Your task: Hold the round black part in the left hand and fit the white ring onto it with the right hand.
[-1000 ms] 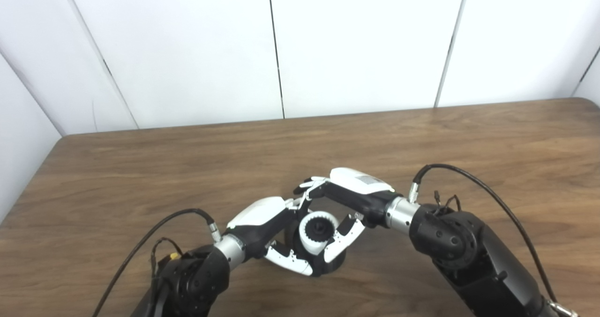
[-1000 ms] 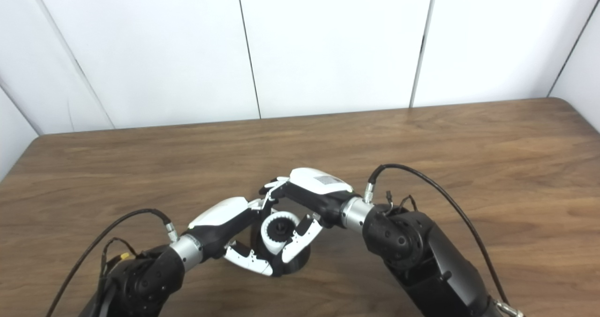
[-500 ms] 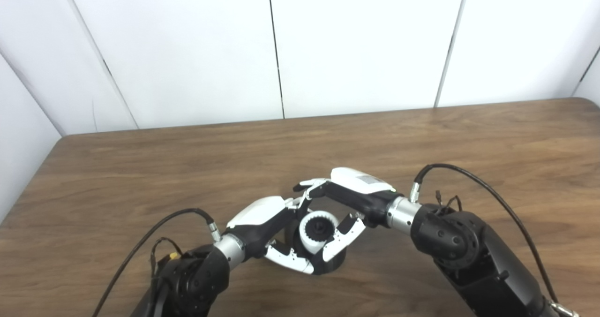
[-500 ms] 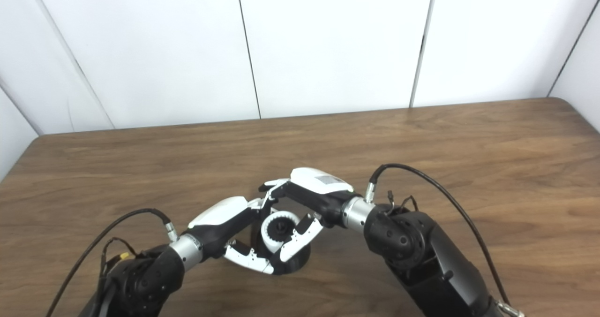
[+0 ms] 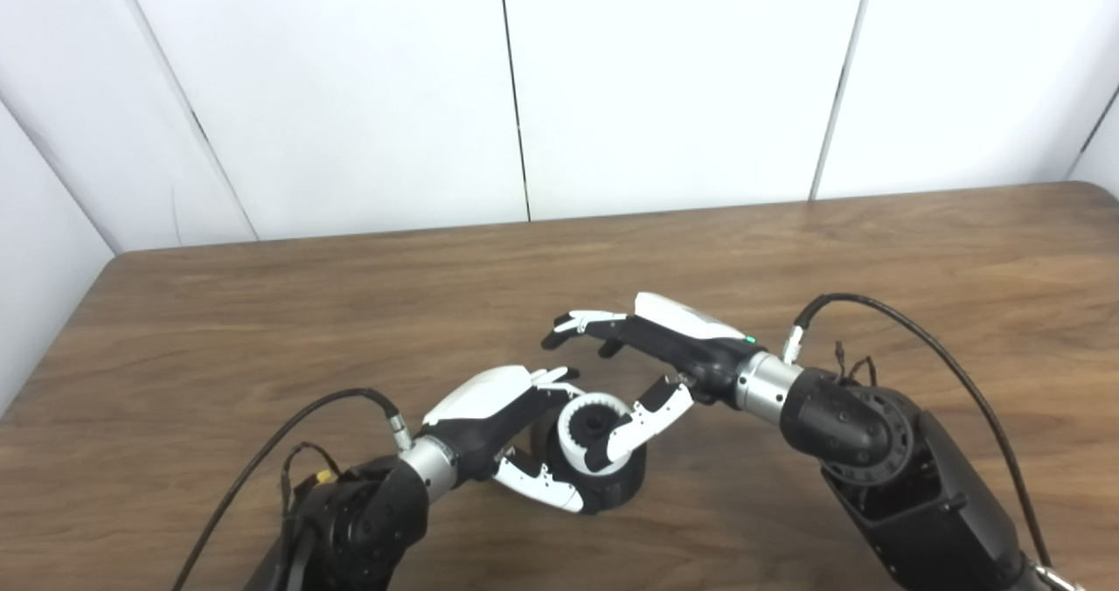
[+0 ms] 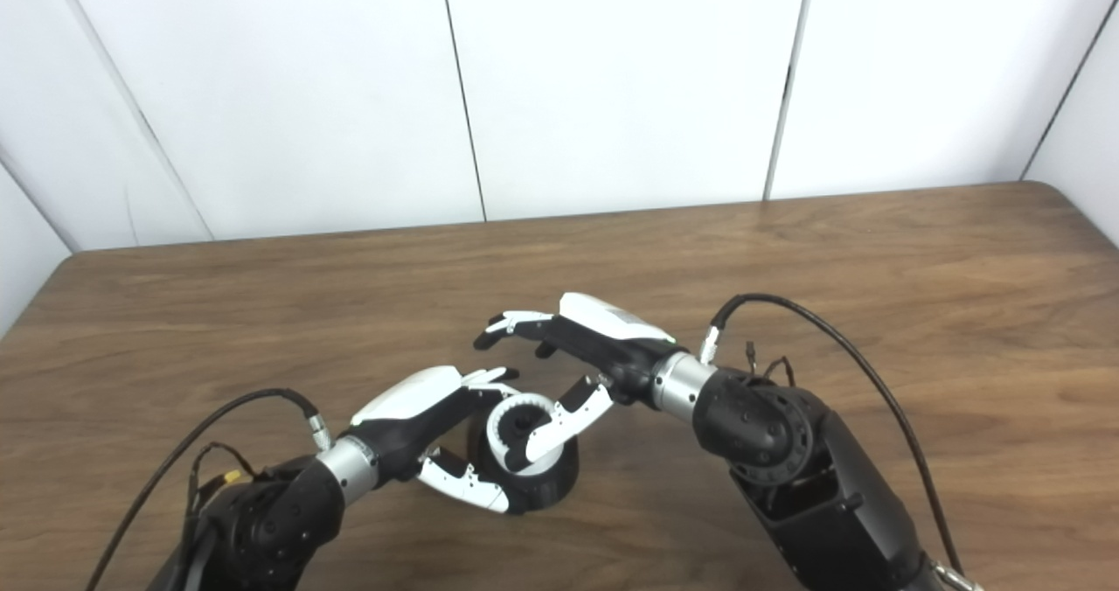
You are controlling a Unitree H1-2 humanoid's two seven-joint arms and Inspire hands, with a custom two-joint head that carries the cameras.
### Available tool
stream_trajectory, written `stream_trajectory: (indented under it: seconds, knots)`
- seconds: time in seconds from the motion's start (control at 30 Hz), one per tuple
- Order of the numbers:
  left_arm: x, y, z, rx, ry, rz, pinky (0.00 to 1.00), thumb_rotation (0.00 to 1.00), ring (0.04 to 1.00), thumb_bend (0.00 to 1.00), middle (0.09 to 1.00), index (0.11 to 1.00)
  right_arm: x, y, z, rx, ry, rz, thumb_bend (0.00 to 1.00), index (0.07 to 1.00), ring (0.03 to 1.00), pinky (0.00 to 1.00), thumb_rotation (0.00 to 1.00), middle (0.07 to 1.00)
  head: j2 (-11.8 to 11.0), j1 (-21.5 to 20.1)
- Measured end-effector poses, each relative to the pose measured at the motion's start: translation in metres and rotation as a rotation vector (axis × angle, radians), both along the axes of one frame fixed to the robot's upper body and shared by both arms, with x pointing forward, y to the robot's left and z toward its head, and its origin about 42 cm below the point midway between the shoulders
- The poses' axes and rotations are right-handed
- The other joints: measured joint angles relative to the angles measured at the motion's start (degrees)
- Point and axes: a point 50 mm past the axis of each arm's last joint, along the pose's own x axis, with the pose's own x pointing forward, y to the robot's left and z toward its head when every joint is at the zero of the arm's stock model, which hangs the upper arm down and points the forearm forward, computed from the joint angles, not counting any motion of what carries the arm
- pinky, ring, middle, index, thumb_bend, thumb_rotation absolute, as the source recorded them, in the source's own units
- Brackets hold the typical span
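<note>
The round black part [image 5: 622, 483] sits low on the table near its front edge. My left hand [image 5: 503, 420] is shut around the part from the left, thumb curled under its front. The white ring [image 5: 581, 425], toothed inside, rests on top of the black part. My right hand [image 5: 651, 355] hovers just right of and above the ring with its fingers spread and stretched out to the left. Its thumb [image 5: 642, 418] reaches down beside the ring's right edge; whether it touches the ring I cannot tell. The right hand holds nothing.
The brown wooden table [image 5: 262, 329] stretches away to white wall panels [image 5: 682, 84] at the back. Black cables [image 5: 909, 346] loop off both wrists above the tabletop.
The right hand has opened, let go of the white ring and drawn back up and to the right. The ring stays on the black part in the left hand, which has not moved.
</note>
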Motion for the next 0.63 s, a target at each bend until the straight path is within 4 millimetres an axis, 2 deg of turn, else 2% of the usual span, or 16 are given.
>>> stream_trajectory:
  seconds: [0.17, 0.27, 0.37, 0.5, 0.63]
  knots:
    - [0.001, 0.009, 0.004, -0.048, 0.01, 0.031, 0.91, 0.38, 1.0, 1.0, 0.986, 0.866, 0.001, -0.008, 0.003, 0.03, 0.016, -0.028, 1.0, 0.829, 0.927, 0.81, 0.41, 0.928, -0.5, 0.0]
    - [-0.001, 0.023, 0.005, -0.117, 0.025, 0.08, 0.91, 0.4, 1.0, 0.96, 0.98, 0.895, -0.001, -0.019, -0.001, 0.059, 0.044, -0.066, 1.0, 0.829, 0.924, 0.81, 0.48, 0.928, -0.5, 0.3]
    - [-0.006, 0.037, 0.002, -0.19, 0.041, 0.128, 0.9, 0.49, 0.959, 0.9, 0.957, 0.938, -0.005, -0.03, -0.006, 0.094, 0.075, -0.111, 1.0, 0.839, 0.921, 0.86, 0.58, 0.93, -0.4, 0.8]
    - [-0.01, 0.052, -0.001, -0.272, 0.055, 0.182, 0.86, 0.53, 0.928, 0.94, 0.946, 0.942, -0.009, -0.044, -0.014, 0.175, 0.113, -0.172, 0.97, 0.849, 0.945, 0.94, 0.62, 0.932, -0.4, 0.9]
    - [-0.01, 0.059, 0.0, -0.301, 0.063, 0.205, 0.89, 0.52, 0.946, 0.98, 0.96, 0.942, -0.011, -0.055, -0.017, 0.237, 0.124, -0.221, 0.96, 0.858, 0.964, 0.98, 0.65, 0.937, -0.4, 0.5]
